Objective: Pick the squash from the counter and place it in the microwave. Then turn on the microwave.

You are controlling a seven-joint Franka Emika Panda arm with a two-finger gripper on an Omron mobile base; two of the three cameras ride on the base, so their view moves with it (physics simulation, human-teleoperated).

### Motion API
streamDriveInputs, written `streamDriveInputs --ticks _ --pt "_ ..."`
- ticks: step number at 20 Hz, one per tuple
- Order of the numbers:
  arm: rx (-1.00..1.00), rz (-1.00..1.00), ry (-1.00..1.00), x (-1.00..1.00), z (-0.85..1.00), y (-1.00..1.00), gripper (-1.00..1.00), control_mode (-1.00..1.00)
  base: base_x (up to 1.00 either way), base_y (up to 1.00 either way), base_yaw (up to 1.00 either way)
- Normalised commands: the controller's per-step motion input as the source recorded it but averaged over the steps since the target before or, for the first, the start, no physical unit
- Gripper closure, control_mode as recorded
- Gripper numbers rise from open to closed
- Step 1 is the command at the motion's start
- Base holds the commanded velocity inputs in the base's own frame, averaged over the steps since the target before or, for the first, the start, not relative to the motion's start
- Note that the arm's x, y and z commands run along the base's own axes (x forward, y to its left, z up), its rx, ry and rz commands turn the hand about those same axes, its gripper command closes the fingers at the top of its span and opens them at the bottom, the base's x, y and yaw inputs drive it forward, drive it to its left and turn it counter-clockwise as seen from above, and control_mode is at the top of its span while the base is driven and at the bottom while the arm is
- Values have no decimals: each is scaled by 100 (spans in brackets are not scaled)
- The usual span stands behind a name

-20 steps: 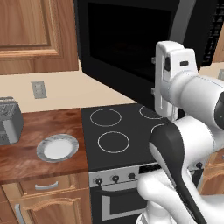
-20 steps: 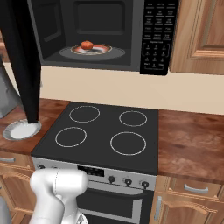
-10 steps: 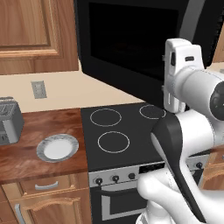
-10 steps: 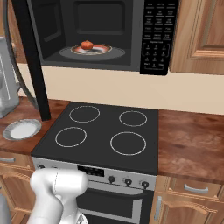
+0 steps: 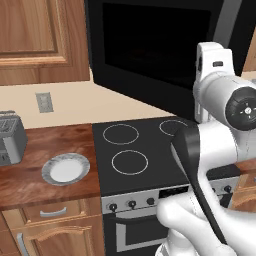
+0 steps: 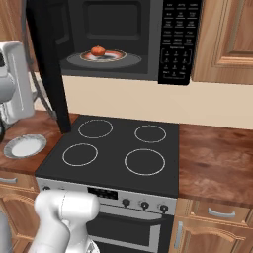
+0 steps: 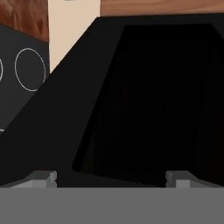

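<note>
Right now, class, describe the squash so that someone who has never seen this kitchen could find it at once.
Look above the black stovetop to the microwave, whose door stands open. Inside, a round plate lies on the floor of the cavity, and the squash sits on it. It is the small orange-red lump.

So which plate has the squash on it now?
The plate inside the open microwave carries the squash; the grey-rimmed plate on the counter is bare.
</note>
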Motion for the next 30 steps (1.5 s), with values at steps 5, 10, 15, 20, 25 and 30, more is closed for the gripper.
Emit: streamDriveInputs --ticks 5,10,15,20,25,30 --pt "-3 -15 0 21 0 -30 -100 -100 0 0 0" --pt "-2 -13 0 24 0 -27 -100 -100 0 0 0" --pt "-1 -10 0 27 0 -23 -100 -100 0 0 0" --pt "0 -7 0 33 0 -20 -100 -100 0 0 0" --pt "0 -4 0 33 0 -20 -100 -100 0 0 0" --pt "0 -3 0 31 0 -21 -100 -100 0 0 0"
